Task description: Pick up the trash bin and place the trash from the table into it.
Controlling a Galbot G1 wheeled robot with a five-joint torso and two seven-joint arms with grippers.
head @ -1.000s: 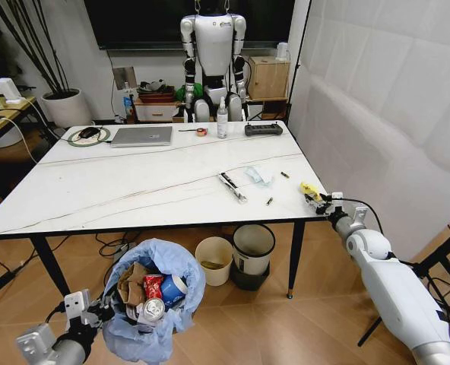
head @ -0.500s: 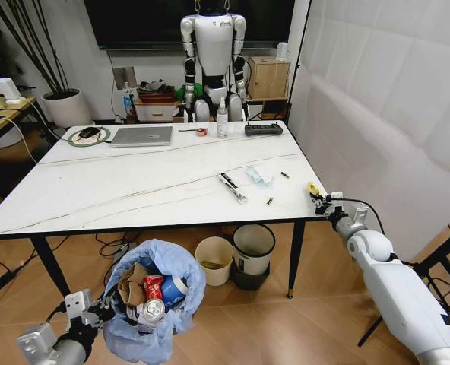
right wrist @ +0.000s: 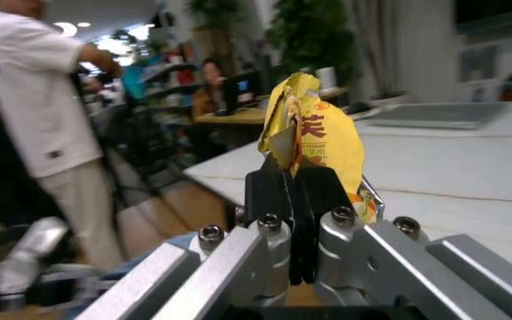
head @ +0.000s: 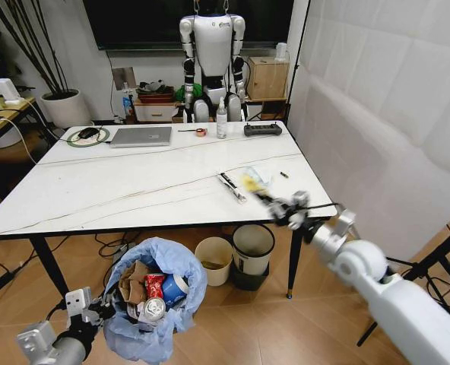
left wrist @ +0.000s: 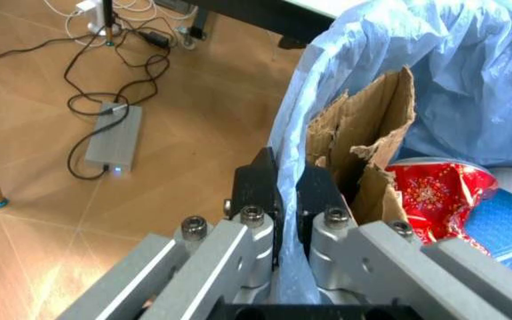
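Yellow scrap has swung from the tabletop's right edge to over its front edge — right pincer pressed together on it. Trash bin sits low at front-left, left pincer clamped on its bag rim. Tabletop beyond. Step: carrying — next move likely needs lowering over the bin, then releasing.

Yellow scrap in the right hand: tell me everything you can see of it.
The yellow scrap is a crumpled, glossy-looking wrapper with red print, pinched upright between the shut black fingers of the right hand. In the head view it shows as a blurred yellow patch over the white table near the front edge, lifted clear of the top. Nothing else touches it.
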